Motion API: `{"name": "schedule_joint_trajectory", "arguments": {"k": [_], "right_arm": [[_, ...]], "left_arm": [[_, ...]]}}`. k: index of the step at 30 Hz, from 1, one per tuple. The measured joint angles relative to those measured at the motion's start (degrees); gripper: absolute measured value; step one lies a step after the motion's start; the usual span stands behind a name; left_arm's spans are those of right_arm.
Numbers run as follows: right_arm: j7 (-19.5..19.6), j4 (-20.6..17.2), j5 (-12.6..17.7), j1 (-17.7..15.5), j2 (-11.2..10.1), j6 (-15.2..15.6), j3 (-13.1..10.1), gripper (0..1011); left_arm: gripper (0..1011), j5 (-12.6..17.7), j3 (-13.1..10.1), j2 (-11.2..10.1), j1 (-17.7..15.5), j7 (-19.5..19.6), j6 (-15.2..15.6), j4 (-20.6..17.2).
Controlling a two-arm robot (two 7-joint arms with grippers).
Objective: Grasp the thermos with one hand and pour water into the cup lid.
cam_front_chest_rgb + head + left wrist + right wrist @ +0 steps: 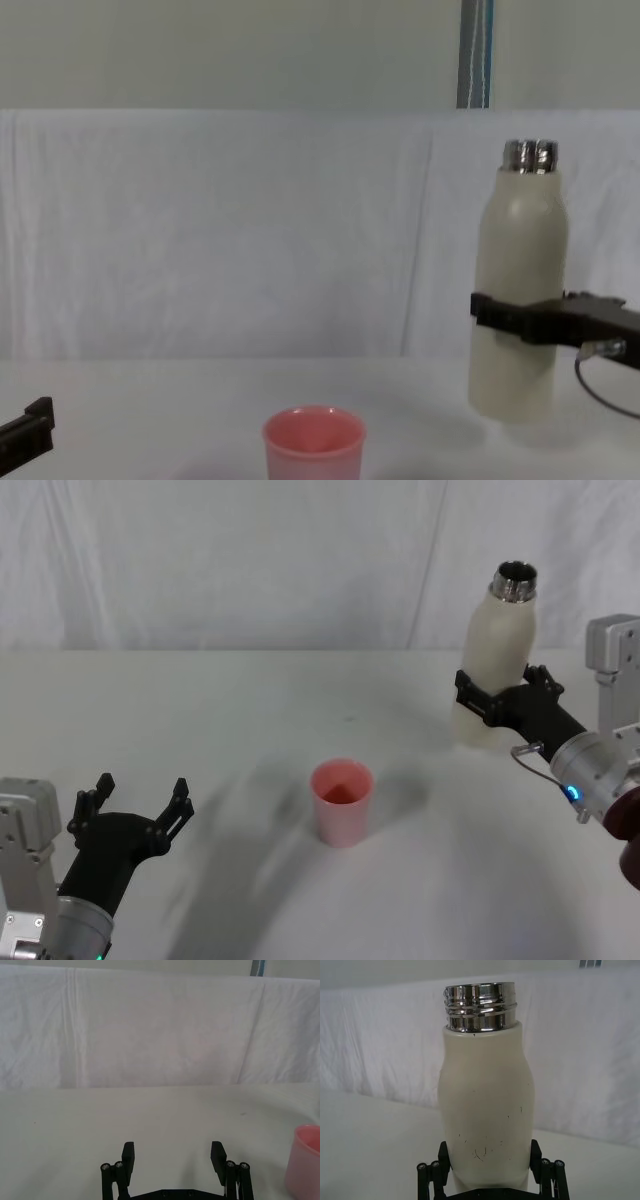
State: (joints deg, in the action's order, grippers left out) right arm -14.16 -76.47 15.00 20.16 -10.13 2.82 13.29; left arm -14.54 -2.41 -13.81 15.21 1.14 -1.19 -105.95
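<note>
The cream-white thermos (500, 640) is held upright above the table at the right, its steel neck uncapped. My right gripper (500, 705) is shut on its lower body, one finger on each side. The right wrist view shows the thermos (487, 1095) between the fingers of that gripper (490, 1160), and in the chest view the gripper (520, 320) crosses the thermos (522, 240) low down. The pink cup lid (342, 800) sits mouth up at the table's middle, to the left of the thermos. My left gripper (140, 795) hovers open at the front left, holding nothing.
A white cloth covers the table (250, 700) and hangs as a backdrop behind it. The left wrist view has the left gripper (173, 1152) with the cup lid (304, 1160) off to one side. The cup lid (313, 445) stands low and central in the chest view.
</note>
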Motion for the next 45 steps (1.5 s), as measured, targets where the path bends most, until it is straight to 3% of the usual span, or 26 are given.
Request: {"name": "schedule_joint_trajectory", "arguments": {"k": [7, 17, 20, 33, 45], "right_arm": [[0.1, -4.4, -1.3, -1.4, -2.2, 0.3, -0.2, 956], [1.6, -12.3, -8.1, -5.3, -6.9, 0.4, 0.2, 956], [1.8, -13.3, -9.2, -6.0, -7.5, 0.4, 0.2, 956], [3.6, -20.9, -21.6, -12.3, -11.8, -0.8, 1.6, 956], [3.5, -21.3, -31.1, -13.7, -13.0, -2.5, 5.1, 956]], "left_arm": [[1001, 0.0, 0.0, 0.0, 0.0, 0.0, 0.0, 0.0], [1001, 0.0, 0.0, 0.0, 0.0, 0.0, 0.0, 0.0], [1001, 0.0, 0.0, 0.0, 0.0, 0.0, 0.0, 0.0], [1001, 0.0, 0.0, 0.0, 0.0, 0.0, 0.0, 0.0], [1001, 0.0, 0.0, 0.0, 0.0, 0.0, 0.0, 0.0]]}}
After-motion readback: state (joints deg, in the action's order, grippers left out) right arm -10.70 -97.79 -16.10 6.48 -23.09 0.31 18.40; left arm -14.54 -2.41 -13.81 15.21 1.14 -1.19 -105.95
